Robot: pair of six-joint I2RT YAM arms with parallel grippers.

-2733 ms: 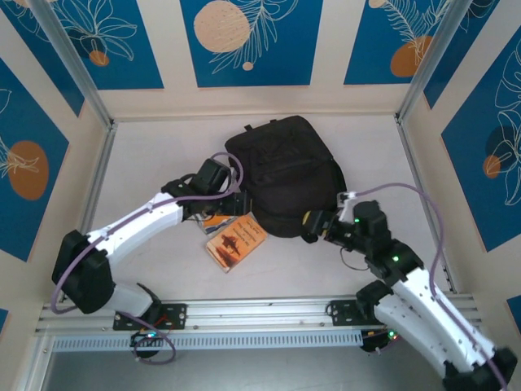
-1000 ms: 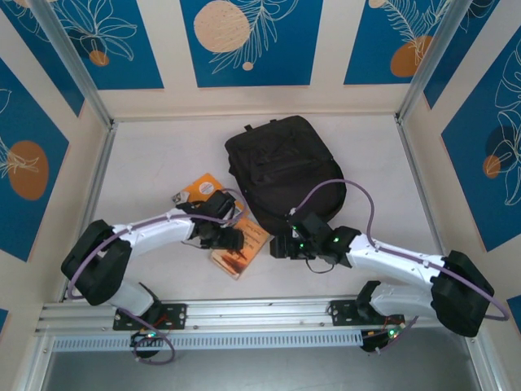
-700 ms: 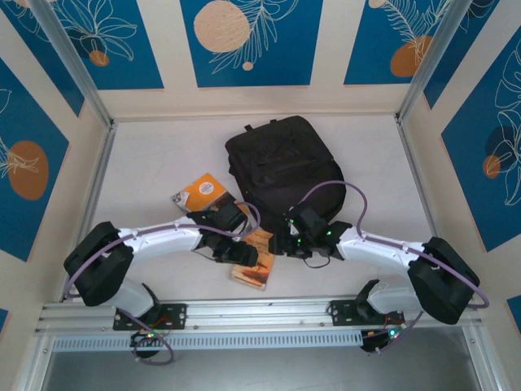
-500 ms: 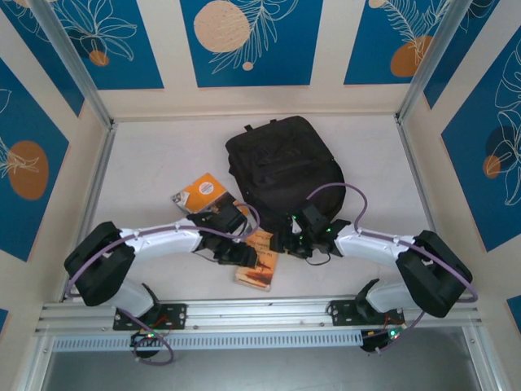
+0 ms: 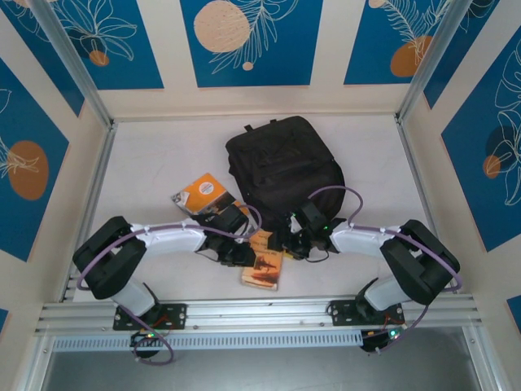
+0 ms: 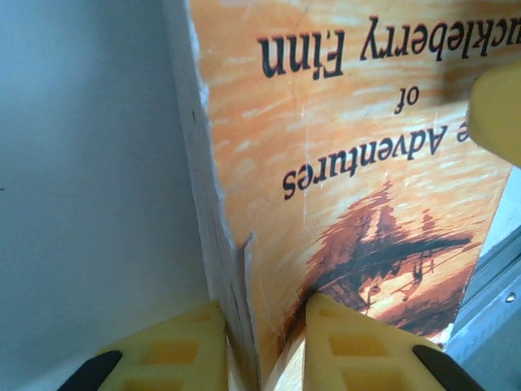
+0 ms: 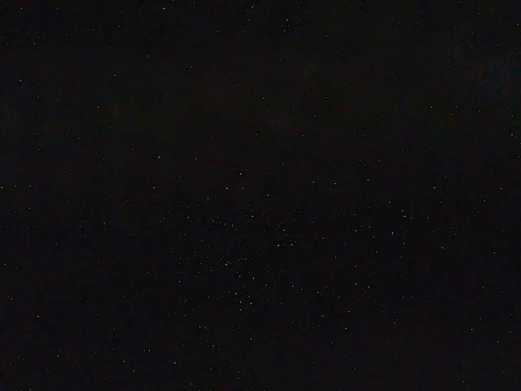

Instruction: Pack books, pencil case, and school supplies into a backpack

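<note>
Left end effector (image 6: 259,358): jaws nearly closed, clamped on the edge of the orange book (image 6: 350,163), which stands between them. Right end effector (image 5: 295,242): opening cannot be told; backpack (image 5: 281,163) lies just beyond it, touching.

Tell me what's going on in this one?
The left gripper pinches the edge of an orange paperback, Huckleberry Finn, just in front of the black backpack. The right gripper sits at the backpack's near edge; whether it holds any fabric can't be told. A second orange book lies on the table to the left, not yet packed.
</note>
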